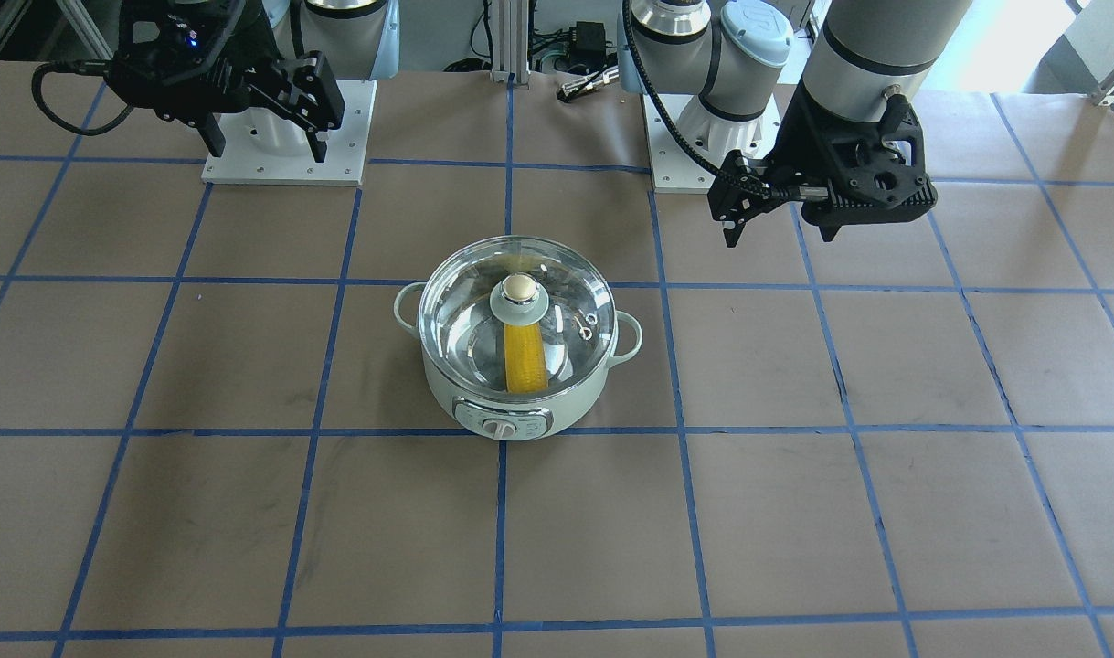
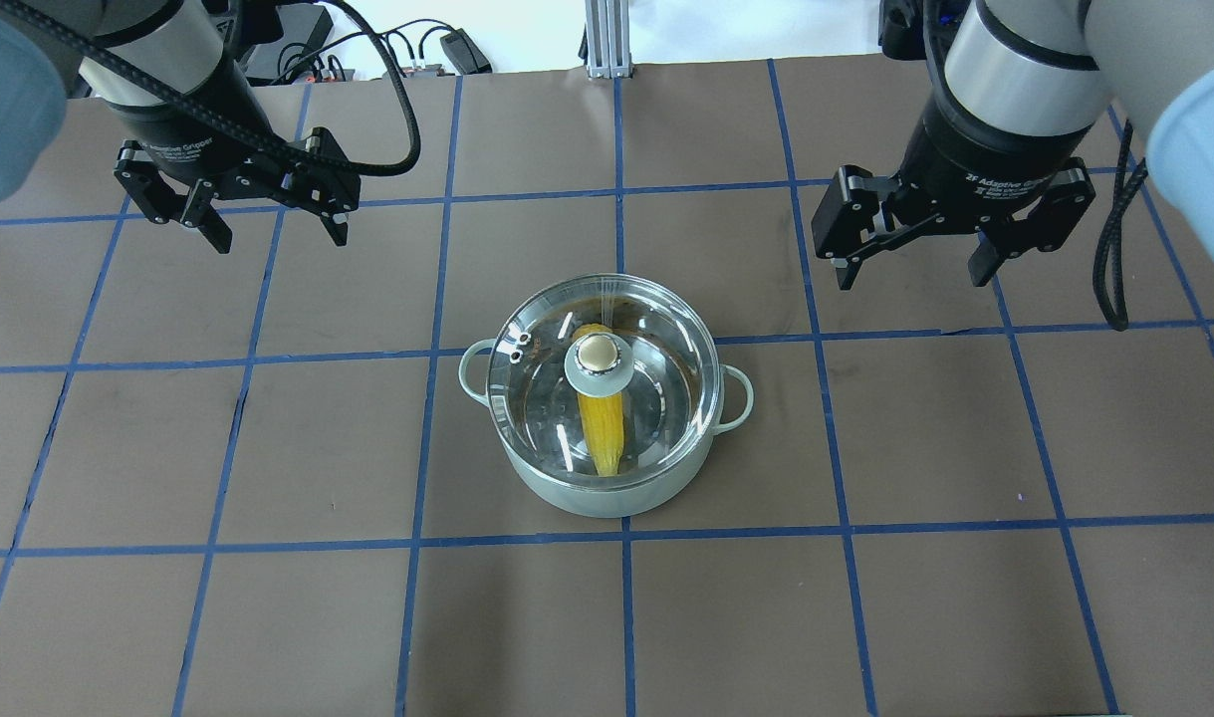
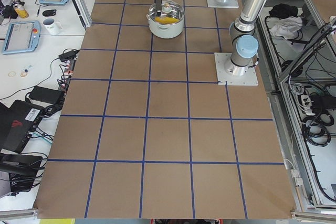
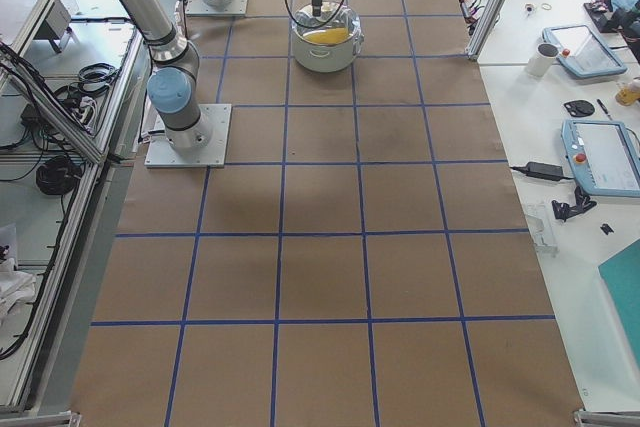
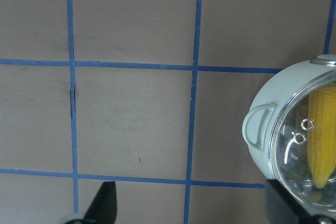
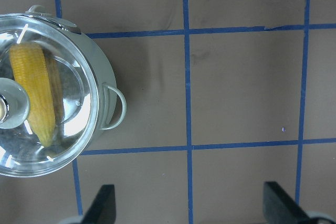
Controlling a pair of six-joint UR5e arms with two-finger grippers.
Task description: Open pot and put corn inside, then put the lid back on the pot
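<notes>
The pale mint-green pot (image 1: 447,388) (image 2: 567,495) stands mid-table with its clear glass lid (image 1: 465,315) (image 2: 666,383) seated on it, beige knob (image 2: 597,351) on top. The yellow corn (image 1: 525,361) (image 2: 603,430) lies inside, seen through the glass. My left gripper (image 2: 281,241) (image 1: 779,236) is open and empty, raised beyond the pot on my left. My right gripper (image 2: 911,281) (image 1: 269,153) is open and empty, raised on my right. The left wrist view shows the pot (image 5: 262,108) and corn (image 5: 321,129) at its right edge. The right wrist view shows the pot (image 6: 100,77) and corn (image 6: 34,93) at its left.
The brown table cover (image 2: 268,448) has a blue tape grid. The arms' white base plates (image 1: 287,155) (image 1: 694,155) sit on the robot's side. Side benches hold tablets (image 4: 600,152), a mug (image 4: 546,55) and cables (image 3: 47,98).
</notes>
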